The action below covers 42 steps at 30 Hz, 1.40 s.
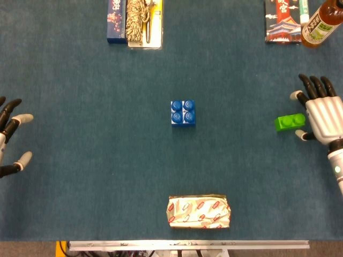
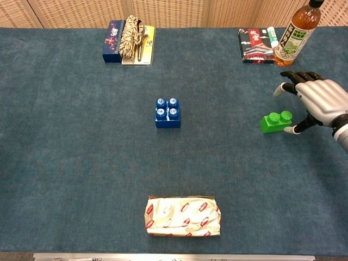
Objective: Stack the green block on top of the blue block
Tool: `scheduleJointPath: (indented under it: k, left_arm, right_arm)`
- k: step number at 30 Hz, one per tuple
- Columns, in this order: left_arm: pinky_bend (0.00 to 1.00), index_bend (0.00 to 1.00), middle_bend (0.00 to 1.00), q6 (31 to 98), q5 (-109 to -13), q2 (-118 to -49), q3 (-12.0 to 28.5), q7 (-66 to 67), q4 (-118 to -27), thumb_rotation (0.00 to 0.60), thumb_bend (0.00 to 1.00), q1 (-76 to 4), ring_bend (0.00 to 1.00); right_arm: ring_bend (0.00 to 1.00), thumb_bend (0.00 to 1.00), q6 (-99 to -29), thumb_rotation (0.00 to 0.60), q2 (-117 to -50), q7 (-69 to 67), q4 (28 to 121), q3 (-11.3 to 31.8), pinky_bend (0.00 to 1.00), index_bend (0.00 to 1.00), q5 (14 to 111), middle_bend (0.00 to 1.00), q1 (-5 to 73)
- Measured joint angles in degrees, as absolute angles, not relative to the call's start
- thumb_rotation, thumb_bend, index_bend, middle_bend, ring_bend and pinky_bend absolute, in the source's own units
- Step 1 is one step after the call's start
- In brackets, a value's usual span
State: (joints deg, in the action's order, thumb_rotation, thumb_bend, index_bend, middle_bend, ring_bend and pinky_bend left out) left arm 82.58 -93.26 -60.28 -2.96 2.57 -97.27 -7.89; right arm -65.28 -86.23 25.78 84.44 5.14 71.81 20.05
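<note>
Showing only in the head view, the left hand hangs spread and empty at the desk's left edge. One green block lies far right, just beside the right hand, whose fingers are apart, grasping nothing. One blue block sits mid-desk, well apart, bare cloth between. One foil packet lies near.

No text legible; bottle label, far boxes and foil packet carry print too small to read.
</note>
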Motion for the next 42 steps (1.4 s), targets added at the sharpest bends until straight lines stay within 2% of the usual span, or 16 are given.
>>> scheduleJointPath:
  k: [8,21,27,36,42]
  left_arm:
    - [0.08,0.25,0.12,82.5,-93.3,-60.1,-2.9,2.5,-97.4,0.600,0.23,-7.8,0.00]
    - [0.08,0.25,0.13,82.6,-93.5,-59.9,-2.8,2.3,-97.6,0.600,0.23,-7.7,0.00]
    - [0.08,0.25,0.13,82.6,-93.6,-59.9,-2.8,2.3,-97.7,0.600,0.23,-7.7,0.00]
    - [0.08,0.25,0.13,82.4,-93.6,-59.9,-2.8,2.5,-97.7,0.600,0.23,-7.7,0.00]
    - [0.08,0.25,0.13,82.3,-93.6,-59.9,-2.8,2.7,-97.7,0.600,0.23,-7.7,0.00]
  right_arm:
    - [0.00,0.15,-63.3,0.600,-86.3,27.5,85.2,5.5,0.04,0.41,69.4,0.08,21.4]
    - [0.00,0.18,-62.0,0.600,-87.7,30.1,84.5,5.2,0.04,0.44,66.4,0.09,23.0]
    - [0.00,0.23,-62.6,0.600,-88.0,29.7,84.5,4.9,0.04,0.47,66.5,0.09,23.0]
    - [0.00,0.25,-63.5,0.600,-87.7,28.4,84.7,4.5,0.04,0.55,67.2,0.12,22.9]
    - [0.00,0.26,-63.3,0.600,-87.1,27.3,86.0,4.5,0.04,0.57,67.6,0.12,23.0]
